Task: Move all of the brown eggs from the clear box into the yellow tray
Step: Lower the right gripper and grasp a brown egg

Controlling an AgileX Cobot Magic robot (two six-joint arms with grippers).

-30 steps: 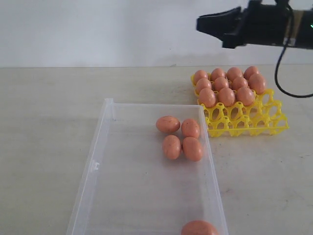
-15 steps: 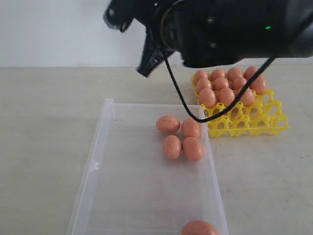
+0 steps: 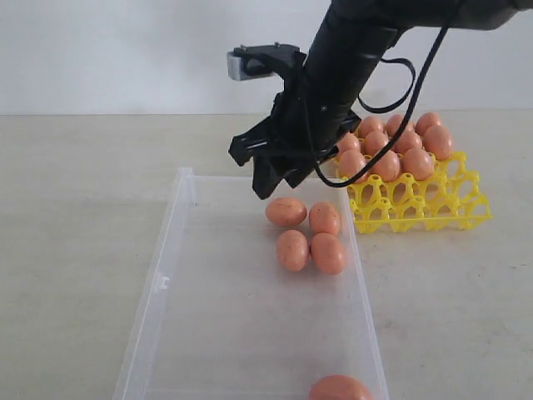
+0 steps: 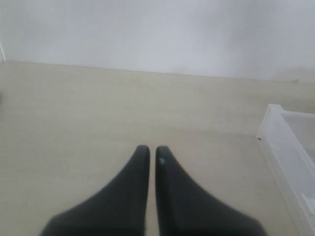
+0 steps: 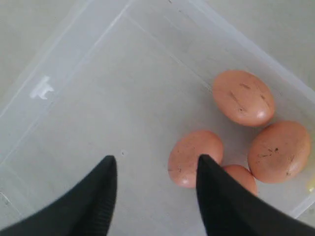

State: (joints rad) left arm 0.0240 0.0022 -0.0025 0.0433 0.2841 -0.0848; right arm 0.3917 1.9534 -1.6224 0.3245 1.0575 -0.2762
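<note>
Lying in the clear box (image 3: pixel 166 275) are five brown eggs (image 3: pixel 292 250): four huddle together against its right wall at the far end, touching or almost touching, and one sits alone at the near end, cut by the picture's edge. Just beside the box's far right corner, the yellow tray (image 3: pixel 462 212) stands on the counter (image 3: pixel 83 208). More brown eggs fill its far cups, while the nearest row holds none. The right hand (image 5: pixel 155 169) hangs just above the huddle of four, jaws spread wide, gripping nothing. The left hand (image 4: pixel 151 153) hovers over bare counter near a box corner, fingers pressed nearly together, empty.
</note>
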